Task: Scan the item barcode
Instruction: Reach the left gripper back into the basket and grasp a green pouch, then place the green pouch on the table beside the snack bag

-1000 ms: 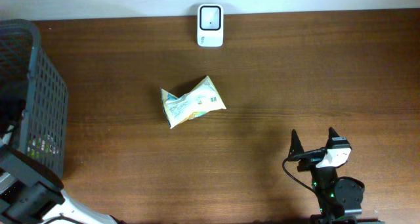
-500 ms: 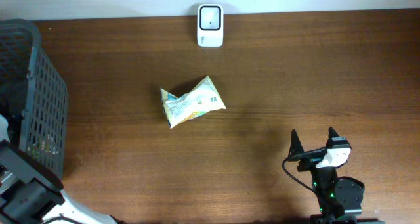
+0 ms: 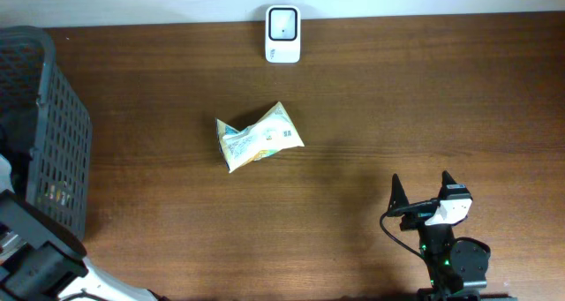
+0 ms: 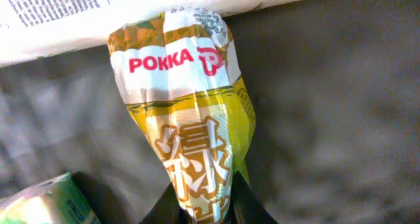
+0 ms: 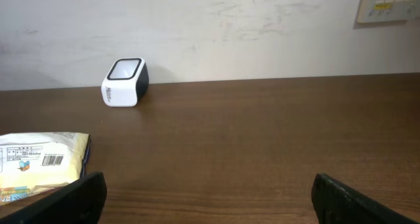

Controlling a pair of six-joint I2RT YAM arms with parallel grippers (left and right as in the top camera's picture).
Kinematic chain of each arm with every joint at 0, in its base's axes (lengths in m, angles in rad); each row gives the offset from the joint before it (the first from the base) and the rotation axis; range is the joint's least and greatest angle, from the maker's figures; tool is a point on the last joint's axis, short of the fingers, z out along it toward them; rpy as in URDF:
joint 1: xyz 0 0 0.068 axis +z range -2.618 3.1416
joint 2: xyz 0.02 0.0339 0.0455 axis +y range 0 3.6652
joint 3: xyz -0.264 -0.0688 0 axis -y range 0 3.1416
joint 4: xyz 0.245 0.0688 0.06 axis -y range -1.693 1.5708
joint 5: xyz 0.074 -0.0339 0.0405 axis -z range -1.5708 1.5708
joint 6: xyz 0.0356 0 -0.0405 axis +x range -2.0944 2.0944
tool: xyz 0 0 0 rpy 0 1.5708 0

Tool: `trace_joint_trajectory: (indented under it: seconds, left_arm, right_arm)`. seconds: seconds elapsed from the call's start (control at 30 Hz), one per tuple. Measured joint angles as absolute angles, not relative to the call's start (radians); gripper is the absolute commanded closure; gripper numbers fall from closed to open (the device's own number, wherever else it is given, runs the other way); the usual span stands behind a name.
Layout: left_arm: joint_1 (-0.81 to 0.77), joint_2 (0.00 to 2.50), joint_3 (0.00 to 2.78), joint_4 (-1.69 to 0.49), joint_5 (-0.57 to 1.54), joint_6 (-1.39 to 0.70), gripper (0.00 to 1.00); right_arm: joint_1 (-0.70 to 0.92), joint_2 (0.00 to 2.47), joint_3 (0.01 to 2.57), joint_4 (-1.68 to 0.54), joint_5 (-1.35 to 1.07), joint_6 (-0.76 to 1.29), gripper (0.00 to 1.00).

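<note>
Left gripper (image 4: 203, 207) nips a Pokka pack (image 4: 180, 119) in the basket (image 3: 62, 133).
Its jaws sit nearly closed on the pack's lower end, basket at 9 o'clock; scanner (image 3: 282, 23) at 12 o'clock, snack bag (image 3: 258, 137) at the centre; right gripper (image 3: 422, 182) at 5 o'clock gapes wide, holding nothing.

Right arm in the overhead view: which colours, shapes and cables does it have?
The right arm is black, with a white block by the wrist, a thin black cable looping beside it and small green lights. Its end effector has two black pointed fingers.
</note>
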State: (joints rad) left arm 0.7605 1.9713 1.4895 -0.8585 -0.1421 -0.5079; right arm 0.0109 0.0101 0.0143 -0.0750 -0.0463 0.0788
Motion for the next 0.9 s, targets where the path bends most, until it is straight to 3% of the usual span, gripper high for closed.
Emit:
trace_joint_trajectory:
  seconds: [0.1,0.3,0.43,0.63,0.9]
  left_arm:
    - [0.761,1.975,1.568,-0.937,-0.088,-0.46,1.0]
    - [0.743,1.852,2.116,-1.084,0.128,-0.375,1.0]
    - [0.525,1.609,2.219,-1.203,0.23,-0.274,0.98]
    - [0.085,1.719,2.075,-1.346,0.156,-0.12,0.97]
    - [-0.062,1.974,1.645,-1.055,-0.004,-0.097,0.98]
  right_arm:
    - [0.011,0.01,0.015,-0.075,-0.046,0.079,0.01]
    - [0.011,0.01,0.014,-0.075,-0.046,0.08,0.01]
    - [0.011,0.01,0.015,-0.075,-0.046,0.079,0.01]
    - [0.011,0.01,0.014,-0.075,-0.046,0.079,0.01]
    - [0.011,0.01,0.014,-0.075,-0.046,0.079,0.01]
